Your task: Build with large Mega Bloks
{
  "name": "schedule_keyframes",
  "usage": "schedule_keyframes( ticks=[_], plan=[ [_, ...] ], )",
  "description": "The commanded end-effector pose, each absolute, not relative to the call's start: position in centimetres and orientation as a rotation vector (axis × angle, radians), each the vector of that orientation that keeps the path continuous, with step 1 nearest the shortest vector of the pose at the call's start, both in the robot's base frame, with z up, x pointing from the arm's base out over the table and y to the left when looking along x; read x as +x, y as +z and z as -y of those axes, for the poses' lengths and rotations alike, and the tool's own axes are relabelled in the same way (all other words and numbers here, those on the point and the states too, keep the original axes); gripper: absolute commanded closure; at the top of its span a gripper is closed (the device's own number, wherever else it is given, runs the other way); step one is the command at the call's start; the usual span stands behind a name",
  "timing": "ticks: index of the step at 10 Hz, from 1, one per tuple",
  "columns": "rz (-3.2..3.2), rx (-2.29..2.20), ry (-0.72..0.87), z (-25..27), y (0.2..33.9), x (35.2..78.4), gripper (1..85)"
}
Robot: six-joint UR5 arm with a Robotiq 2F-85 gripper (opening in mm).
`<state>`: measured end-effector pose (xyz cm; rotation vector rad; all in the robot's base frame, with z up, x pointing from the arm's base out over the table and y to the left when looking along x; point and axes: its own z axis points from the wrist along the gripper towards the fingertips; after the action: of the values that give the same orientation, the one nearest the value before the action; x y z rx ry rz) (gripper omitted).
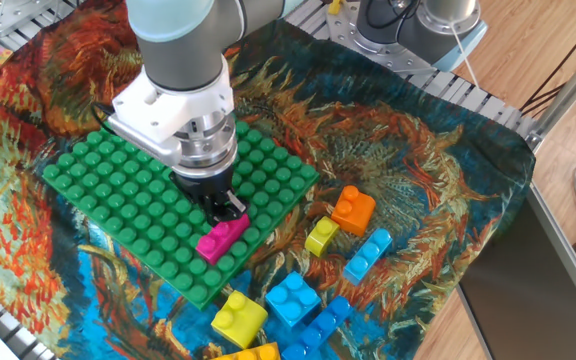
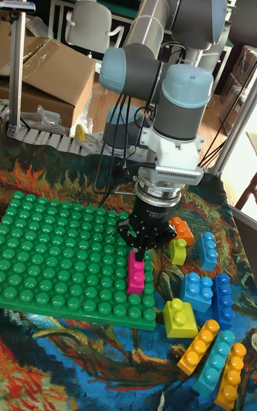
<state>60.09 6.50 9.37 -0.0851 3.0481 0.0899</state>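
A magenta oblong Mega Blok (image 1: 222, 238) (image 2: 135, 274) sits on the studs of the green baseplate (image 1: 118, 190) (image 2: 57, 240), close to its front right edge. My gripper (image 1: 224, 207) (image 2: 146, 243) hangs just above the brick's far end, closed, with nothing between its fingers. Loose bricks lie on the cloth to the right of the plate: an orange one (image 1: 353, 209), a small yellow one (image 1: 321, 236), a light blue one (image 1: 368, 255), a blue one (image 1: 292, 298) and a bigger yellow one (image 1: 239, 317).
A patterned cloth (image 1: 438, 180) covers the table. More long bricks in yellow, light blue and orange (image 2: 214, 354) lie at the front right. My own base (image 1: 418, 25) stands at the back, and a metal frame post (image 1: 568, 90) rises on the right.
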Motion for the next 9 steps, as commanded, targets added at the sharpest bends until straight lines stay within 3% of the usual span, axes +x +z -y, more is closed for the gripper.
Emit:
schedule_keyframes(
  ticks=[1,9],
  plan=[
    [-3.048,-0.043,0.123,-7.1,9.2,60.1,84.3],
    [-3.034,-0.065,0.096,-6.9,7.3,59.9,84.3]
  ],
)
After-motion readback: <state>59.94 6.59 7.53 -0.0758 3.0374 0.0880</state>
